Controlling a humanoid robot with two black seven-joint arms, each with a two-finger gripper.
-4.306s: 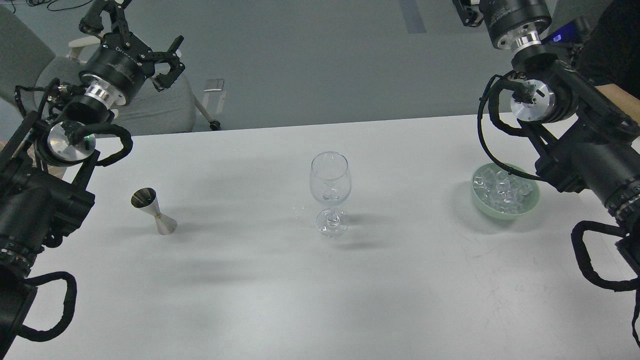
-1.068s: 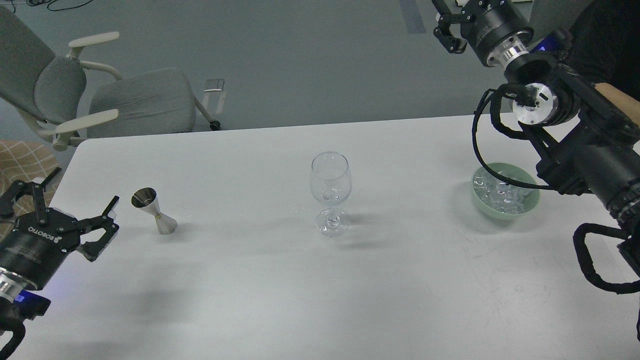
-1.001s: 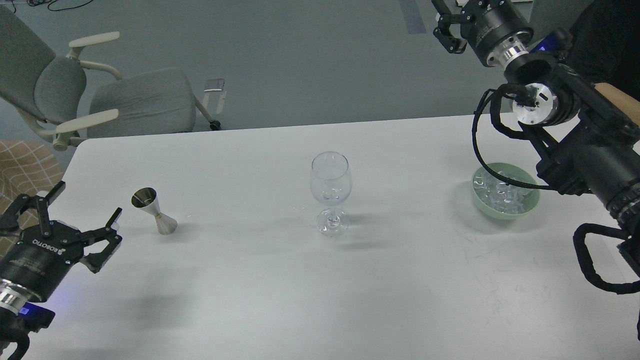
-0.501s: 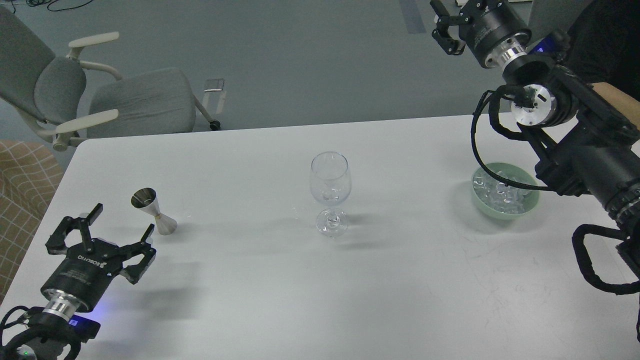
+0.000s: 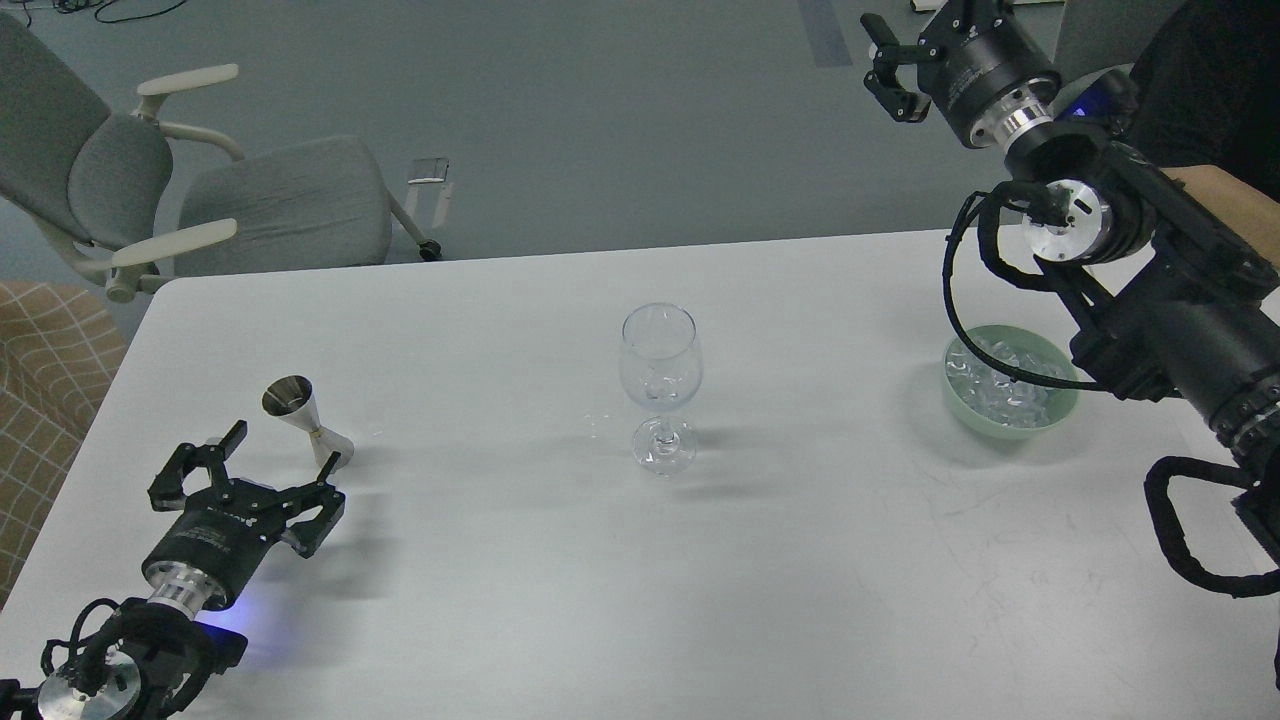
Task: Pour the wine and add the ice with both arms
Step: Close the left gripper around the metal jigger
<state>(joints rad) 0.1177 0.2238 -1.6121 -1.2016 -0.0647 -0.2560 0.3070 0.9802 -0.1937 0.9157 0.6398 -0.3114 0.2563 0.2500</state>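
An empty clear wine glass (image 5: 659, 385) stands upright at the middle of the white table (image 5: 640, 580). A steel jigger (image 5: 304, 424) stands at the left. My left gripper (image 5: 282, 455) is open, low over the table just in front of the jigger, its right finger's tip by the jigger's base. Clear ice cubes (image 5: 1003, 379) fill a pale green bowl (image 5: 1010, 419) at the right. My right gripper (image 5: 912, 55) is raised high beyond the table's far edge, partly cut off at the top; its fingers look spread.
A grey office chair (image 5: 200, 190) stands behind the table's far left corner. A tan checked cushion (image 5: 40, 370) lies off the left edge. My right arm's black links and cable (image 5: 1150, 320) hang over the bowl's right side.
My left gripper has swung down from high at the far left to the table and moved right and forward up to the jigger. My right gripper has shifted slightly left.
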